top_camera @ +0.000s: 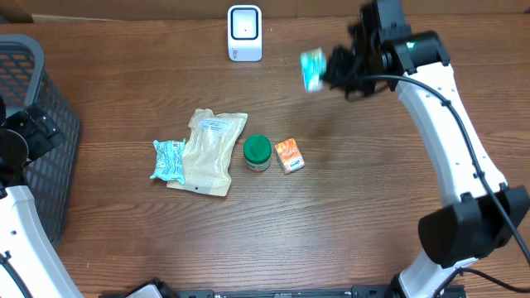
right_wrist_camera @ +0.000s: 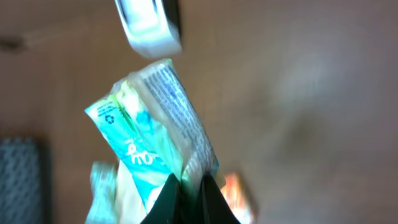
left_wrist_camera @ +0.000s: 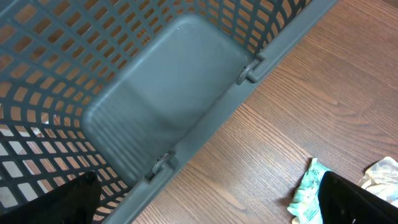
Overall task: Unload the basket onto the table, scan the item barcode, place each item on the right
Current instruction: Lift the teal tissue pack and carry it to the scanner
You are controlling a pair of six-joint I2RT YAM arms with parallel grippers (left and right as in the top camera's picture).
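A teal and white packet [top_camera: 312,69] is held up off the surface [top_camera: 373,215], to the right of the white scanner [top_camera: 244,33] and apart from it. The packet is pinched at one end by the right end effector [right_wrist_camera: 189,186], whose fingers are pressed together on it. In the blurred right wrist view the free end of the packet is seen pointing toward the scanner, and fine print can be made out along one of its edges, though it cannot be read.

Near the middle of the surface four further things are laid in a row: a crumpled teal wrapper [top_camera: 170,159], a tan pouch [top_camera: 209,151] touching it, a green-lidded jar [top_camera: 257,152] just beside the pouch, and a small orange box [top_camera: 290,155] just beside the jar.

At the left edge a grey mesh basket [top_camera: 41,124] is stood. The left end effector [left_wrist_camera: 205,179] is held above its rim with the fingers spread wide and nothing between them. In the left wrist view the basket's inside is shown, with the teal wrapper seen on the wood at the lower right.
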